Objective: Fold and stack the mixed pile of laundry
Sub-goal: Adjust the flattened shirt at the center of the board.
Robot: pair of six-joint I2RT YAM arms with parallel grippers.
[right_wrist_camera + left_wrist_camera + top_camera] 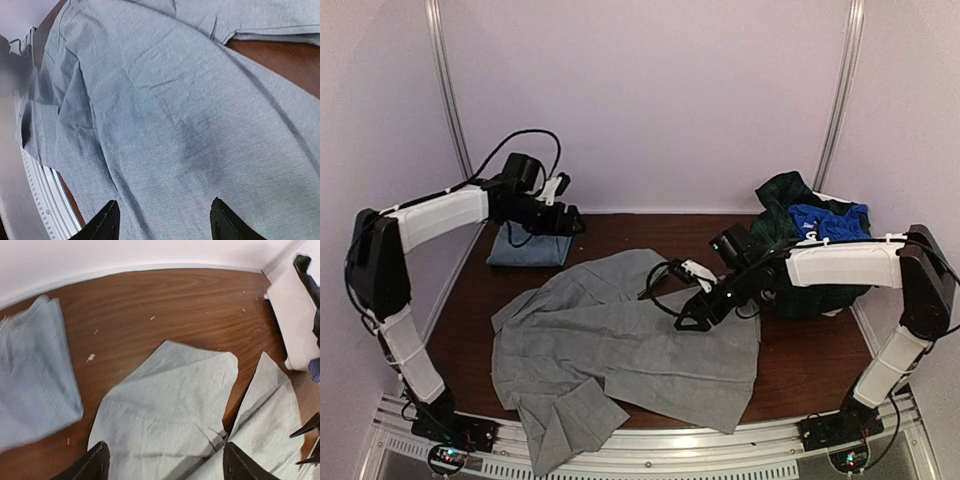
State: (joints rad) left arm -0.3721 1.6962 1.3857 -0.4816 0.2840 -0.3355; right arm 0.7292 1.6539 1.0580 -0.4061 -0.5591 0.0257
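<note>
Wrinkled grey cloth (620, 340) lies flat; the lumpy plaid pile (782, 205) sits at two o'clock. The left gripper (165, 450) and right gripper (164, 202) jaws gape empty.

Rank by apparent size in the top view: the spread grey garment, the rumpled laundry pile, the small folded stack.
1. spread grey garment, clearly largest
2. laundry pile, partly behind the right arm
3. folded stack, smallest

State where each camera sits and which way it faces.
Top external: high behind the robot, looking down at the table; left arm and right arm show.
Left wrist: behind the left gripper, fingertips showing, looking down at the grey garment and folded stack.
Right wrist: behind the right gripper, fingertips showing, close over the grey garment.
All share that garment.
</note>
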